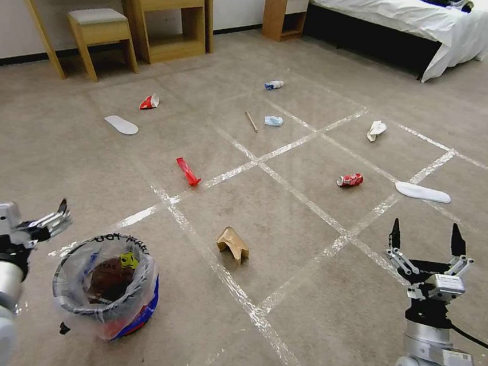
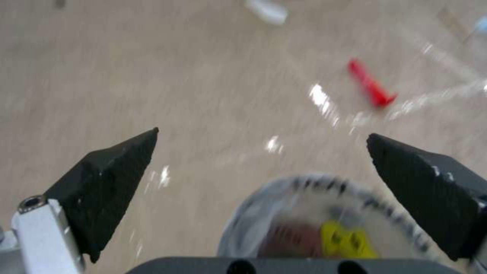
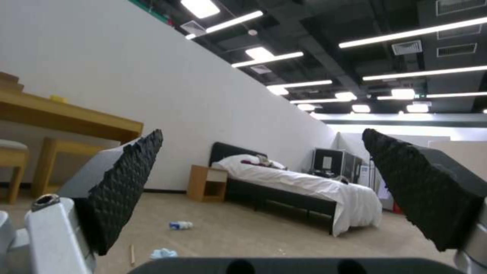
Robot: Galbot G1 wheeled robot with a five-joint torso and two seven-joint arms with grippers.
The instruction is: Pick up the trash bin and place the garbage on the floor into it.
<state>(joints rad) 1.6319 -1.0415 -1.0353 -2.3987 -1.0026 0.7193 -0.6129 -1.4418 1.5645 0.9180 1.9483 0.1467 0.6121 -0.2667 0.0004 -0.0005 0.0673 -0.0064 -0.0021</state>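
The trash bin (image 1: 104, 284), blue and red with a clear lettered bag, stands on the floor (image 1: 286, 221) at the near left. My left gripper (image 1: 56, 219) hovers open just left of and above its rim; the left wrist view shows the bin (image 2: 319, 217) below the gripper (image 2: 262, 134). My right gripper (image 1: 426, 228) is held open at the near right, pointing up and away. Garbage lies scattered: a brown paper bag (image 1: 233, 243), a red wrapper (image 1: 188, 172), a red can (image 1: 350, 180), a tissue (image 1: 375, 130), a mask (image 1: 273, 120), a stick (image 1: 251, 121) and a bottle (image 1: 274, 84).
Two flat white pieces (image 1: 121, 124) (image 1: 422, 192) and a red-and-white scrap (image 1: 149, 102) also lie on the carpet. A wooden desk with a stool (image 1: 100, 31) stands at the far left, a nightstand (image 1: 285, 13) and a bed (image 1: 409, 20) at the far right.
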